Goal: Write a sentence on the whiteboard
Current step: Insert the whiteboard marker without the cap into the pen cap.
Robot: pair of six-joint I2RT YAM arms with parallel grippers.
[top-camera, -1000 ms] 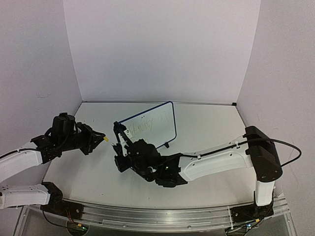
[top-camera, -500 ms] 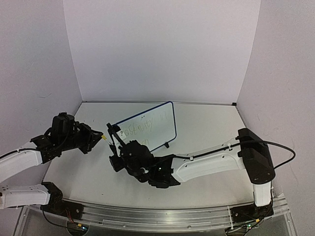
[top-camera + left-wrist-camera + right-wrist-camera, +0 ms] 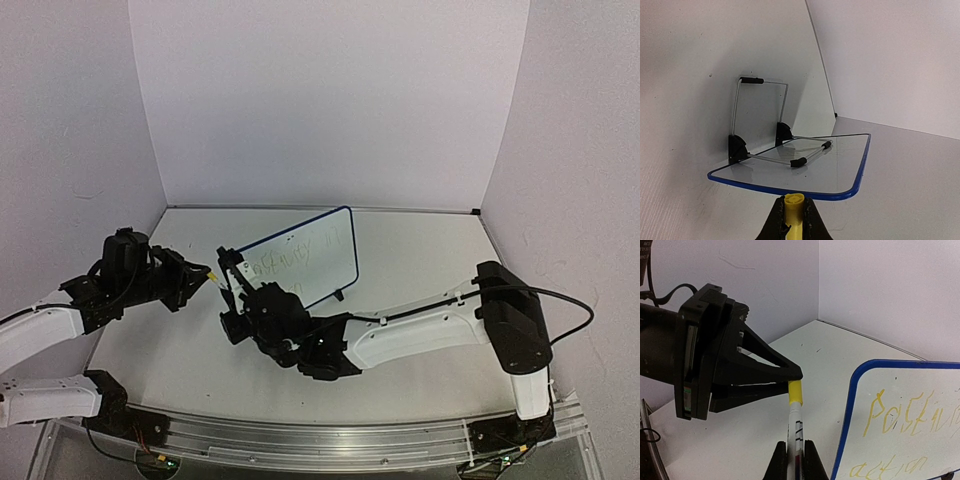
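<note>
Looks done on writing side: sentence [image 3: 900, 420] up on whiteboard [image 3: 940, 380], two lines of thin yellow scrawl, 2nd line partly cut off at bottom of R wrist view. Can't make out exact wording.

R gripper [image 3: 795, 447]: pinched tight on marker [image 3: 796, 427], barrel pointing straight ahead of tips. Whiteboard just off to R of marker, upright, near but not touching.

L gripper [image 3: 792, 206]: closed on yellow cap [image 3: 796, 392], meeting marker's far end head-on. Cap right at marker tip; can't tell if pushed fully home.

Judged stage: recapping. Left to do, prob.: seat cap, put marker down, pull both arms back.

Containers: none seen in any view, so nothing to log there.
</note>
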